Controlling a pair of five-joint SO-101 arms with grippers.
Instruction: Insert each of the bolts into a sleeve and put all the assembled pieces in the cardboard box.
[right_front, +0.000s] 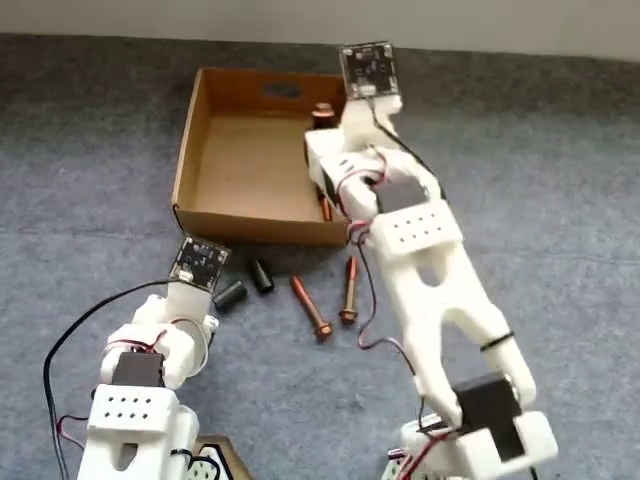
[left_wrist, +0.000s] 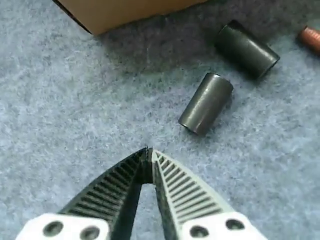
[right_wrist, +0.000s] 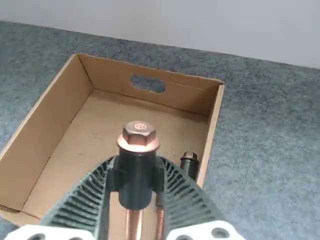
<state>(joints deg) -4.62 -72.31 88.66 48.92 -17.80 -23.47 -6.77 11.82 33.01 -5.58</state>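
Grey, felt-like carpet (right_front: 560, 200) is covering the whole table, and a pale wall (right_wrist: 200, 20) is running along its far edge. Toward the back of the carpet the cardboard box (right_front: 188, 150) is sitting open-topped, with a handle slot cut in its far wall. The right arm (right_front: 440, 290) is stretching from the near edge out over the box's near right corner, while the left arm (right_front: 150, 370) is crouching at the near left, short of the box. The right gripper (right_wrist: 136, 167) is clamping a black held sleeve (right_wrist: 136, 187) from both sides, upright above the box floor. A copper bolt (right_wrist: 139, 136) is sitting in it, hex head resting on top and shank poking out below. The left gripper (left_wrist: 149, 152) is hanging over bare carpet with its ribbed fingers pressed together at the tips, holding nothing. Just beyond it a near sleeve (left_wrist: 206, 102) and a far sleeve (left_wrist: 246, 47) are lying on their sides, close but apart, in front of the box's near wall. To their right the left loose bolt (right_front: 311, 306) and the right loose bolt (right_front: 349, 290) are lying on the carpet, not touching, heads toward the near edge. Inside the box a bolt in a black sleeve is lying close to the right wall.
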